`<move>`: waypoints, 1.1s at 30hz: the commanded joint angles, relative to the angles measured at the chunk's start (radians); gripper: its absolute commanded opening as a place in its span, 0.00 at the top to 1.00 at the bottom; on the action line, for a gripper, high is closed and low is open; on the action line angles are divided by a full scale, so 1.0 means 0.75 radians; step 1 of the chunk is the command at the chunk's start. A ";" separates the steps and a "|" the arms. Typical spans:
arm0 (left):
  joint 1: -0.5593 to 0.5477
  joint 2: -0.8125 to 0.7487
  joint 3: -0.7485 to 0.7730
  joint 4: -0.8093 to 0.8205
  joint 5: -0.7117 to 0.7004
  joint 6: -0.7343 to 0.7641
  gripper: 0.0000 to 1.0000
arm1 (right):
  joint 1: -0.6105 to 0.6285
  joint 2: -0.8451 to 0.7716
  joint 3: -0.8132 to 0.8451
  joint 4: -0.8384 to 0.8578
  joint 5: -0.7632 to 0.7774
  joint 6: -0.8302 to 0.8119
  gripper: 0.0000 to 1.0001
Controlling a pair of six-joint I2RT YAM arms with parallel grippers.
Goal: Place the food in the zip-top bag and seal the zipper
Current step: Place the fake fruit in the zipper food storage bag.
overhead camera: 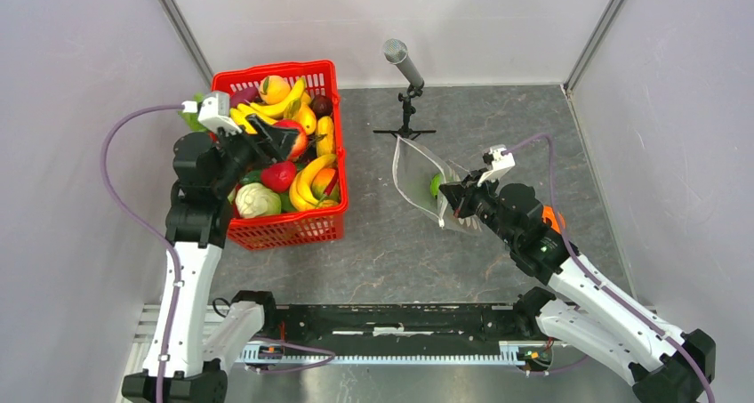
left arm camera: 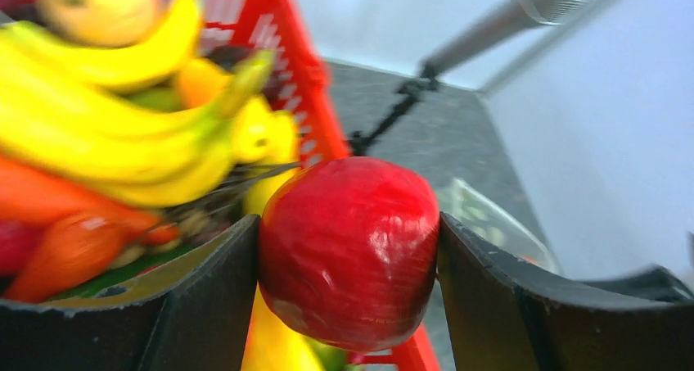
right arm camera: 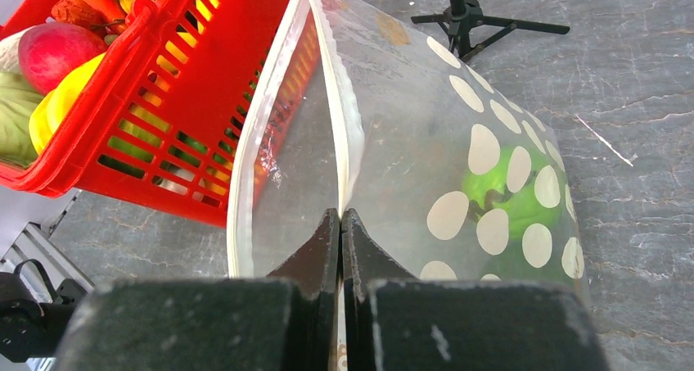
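A glossy red toy fruit (left arm camera: pixel 350 252) sits squeezed between both black fingers of my left gripper (overhead camera: pixel 289 141), which is shut on it just above the food heaped in the red basket (overhead camera: pixel 289 229). Bananas (left arm camera: pixel 114 133) and orange pieces lie beneath it. The zip-top bag (right arm camera: pixel 409 142), clear with white dots, stands at centre right with its mouth gaping toward the basket. My right gripper (right arm camera: pixel 340 219) is shut on one side of the zipper (right arm camera: pixel 331 101), holding that edge up. A green food piece (right arm camera: pixel 503 195) lies inside the bag.
A microphone on a small black tripod (overhead camera: pixel 405 65) stands behind the bag. An orange object (overhead camera: pixel 553 218) peeks out behind the right arm. The basket's lattice wall (right arm camera: pixel 164 84) is close to the bag's mouth. Grey walls enclose the table.
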 commanded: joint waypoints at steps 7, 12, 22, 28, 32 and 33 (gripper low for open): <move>-0.457 0.166 0.015 0.325 0.275 -0.073 0.47 | 0.003 0.020 0.008 0.084 -0.023 0.030 1.00; -0.661 0.272 -0.023 0.452 0.219 -0.115 0.46 | 0.002 0.023 0.009 0.094 -0.032 0.040 1.00; -0.911 0.549 0.052 0.472 0.025 -0.044 0.44 | 0.003 0.006 0.031 0.108 -0.081 0.039 1.00; -0.983 0.640 0.072 0.477 -0.103 -0.021 0.41 | 0.004 -0.033 0.034 0.107 -0.078 0.034 1.00; -1.027 0.705 0.120 0.478 -0.091 0.053 0.37 | 0.003 -0.045 0.032 0.123 -0.101 0.027 1.00; -1.028 0.718 0.141 0.468 -0.072 0.057 0.36 | 0.003 -0.049 0.030 0.128 -0.104 0.026 1.00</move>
